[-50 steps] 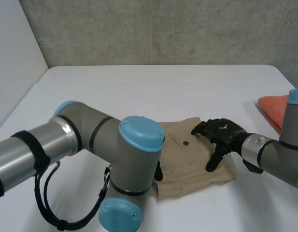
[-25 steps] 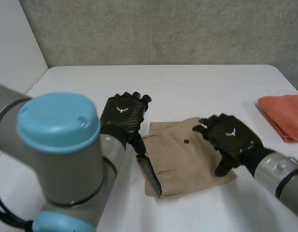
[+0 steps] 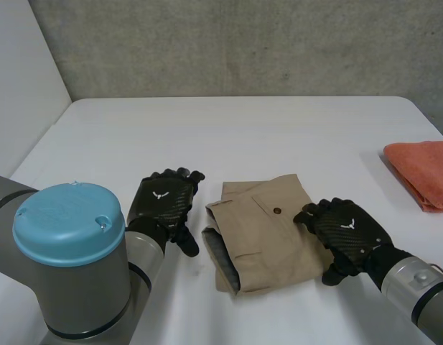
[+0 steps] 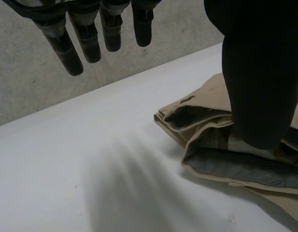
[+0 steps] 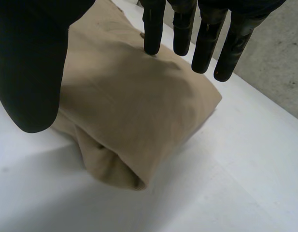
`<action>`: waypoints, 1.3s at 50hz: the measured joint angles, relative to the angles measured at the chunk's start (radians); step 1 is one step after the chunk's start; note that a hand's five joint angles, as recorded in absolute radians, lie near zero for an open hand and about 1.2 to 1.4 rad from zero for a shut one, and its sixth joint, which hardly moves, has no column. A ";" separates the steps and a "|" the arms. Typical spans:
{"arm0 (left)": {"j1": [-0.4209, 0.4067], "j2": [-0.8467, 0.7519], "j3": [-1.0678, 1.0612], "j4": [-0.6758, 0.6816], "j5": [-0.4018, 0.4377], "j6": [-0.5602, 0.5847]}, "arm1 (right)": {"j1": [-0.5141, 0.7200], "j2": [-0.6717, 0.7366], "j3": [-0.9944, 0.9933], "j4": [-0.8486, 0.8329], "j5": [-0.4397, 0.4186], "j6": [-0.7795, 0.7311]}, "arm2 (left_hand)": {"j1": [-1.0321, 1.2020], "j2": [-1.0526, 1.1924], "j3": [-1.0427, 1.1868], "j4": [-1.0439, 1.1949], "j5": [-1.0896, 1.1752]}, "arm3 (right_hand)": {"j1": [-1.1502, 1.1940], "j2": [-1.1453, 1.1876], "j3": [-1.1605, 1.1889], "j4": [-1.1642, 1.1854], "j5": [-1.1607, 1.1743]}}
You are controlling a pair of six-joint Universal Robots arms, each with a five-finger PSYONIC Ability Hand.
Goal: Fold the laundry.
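Folded tan shorts (image 3: 263, 228), white table (image 3: 207, 129); left hand (image 3: 164, 205) beside them, fingers straight, empty; right hand (image 3: 347, 231) over their edge, likewise; best pressed flat, evenly, without dragging layers.

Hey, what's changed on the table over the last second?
The left hand drew away from the left edge of the folded beige trousers and is now open beside them, over the table. The right hand slid back toward the robot, to the trousers' near right corner, fingers straight. The trousers kept their place and fold; the orange cloth did not move.
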 measured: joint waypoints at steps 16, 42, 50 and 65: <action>0.002 -0.005 0.001 0.001 0.001 -0.001 | 0.015 0.161 -0.042 -0.122 -0.009 -0.059 | 0.000 0.000 0.000 0.000 0.000 | 0.000 0.000 0.000 0.000 0.002; 0.008 -0.007 -0.003 0.002 0.002 -0.007 | 0.029 0.249 -0.111 -0.179 -0.003 -0.124 | 0.000 0.000 0.000 0.000 0.000 | 0.282 0.392 0.382 0.379 0.292; 0.009 -0.007 -0.004 0.002 0.002 -0.007 | 0.046 0.256 -0.119 -0.184 -0.005 -0.184 | 0.000 0.000 0.000 0.000 0.000 | 0.437 0.684 0.654 0.682 0.549; 0.005 0.014 0.000 0.004 0.118 -0.007 | 0.063 0.254 -0.144 -0.188 0.010 -0.201 | 0.000 0.000 0.000 0.000 0.000 | 0.536 0.813 0.824 0.860 0.713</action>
